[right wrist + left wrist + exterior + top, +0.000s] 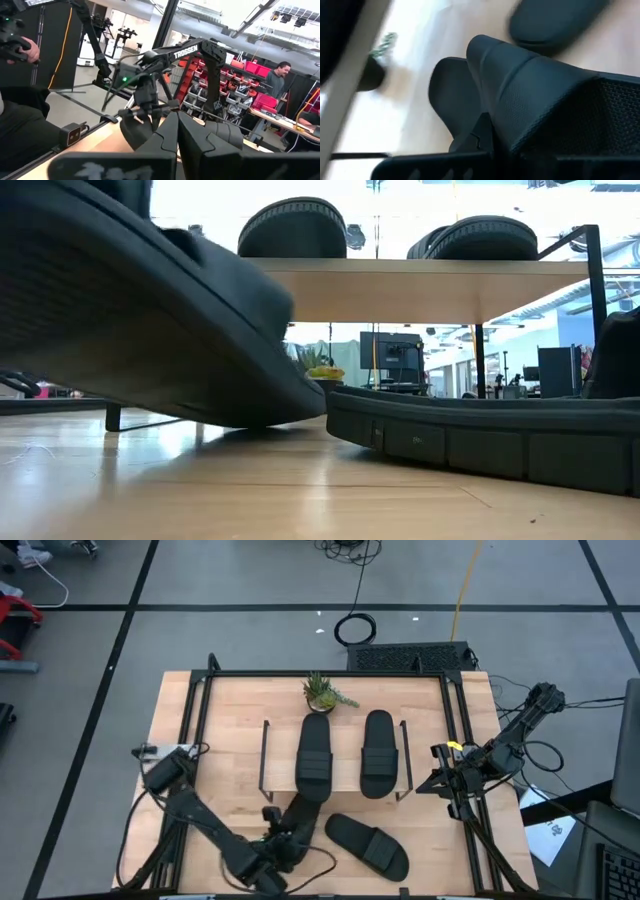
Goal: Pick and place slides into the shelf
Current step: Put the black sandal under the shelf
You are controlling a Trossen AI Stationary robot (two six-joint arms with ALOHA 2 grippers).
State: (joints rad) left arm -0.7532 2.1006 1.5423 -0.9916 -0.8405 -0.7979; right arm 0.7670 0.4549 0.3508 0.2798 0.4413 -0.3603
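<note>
The shelf (345,745) stands mid-table, and its board (420,290) carries two black slides (314,755) (378,752) side by side. A third slide (367,843) lies flat on the table near the front edge and also shows in the low view (480,442). My left gripper (283,838) is near the front edge, shut on the fourth slide (303,808), which points toward the shelf. My right gripper (437,780) waits at the table's right edge, shut (177,132) and touching nothing. My left gripper (485,150) holds the fourth slide at its side near the middle, by the strap's edge (492,107), with one finger (480,134) showing against it. The fingers come slanting from the left, across the slide. The slide is tilted, with its near end raised and its far tip (265,418) down at the table.
A small potted plant (322,693) stands behind the shelf. Black frame rails (200,710) run along the table's left, right and far sides. Bare wood lies left of the shelf (225,755). People and equipment show in the room beyond.
</note>
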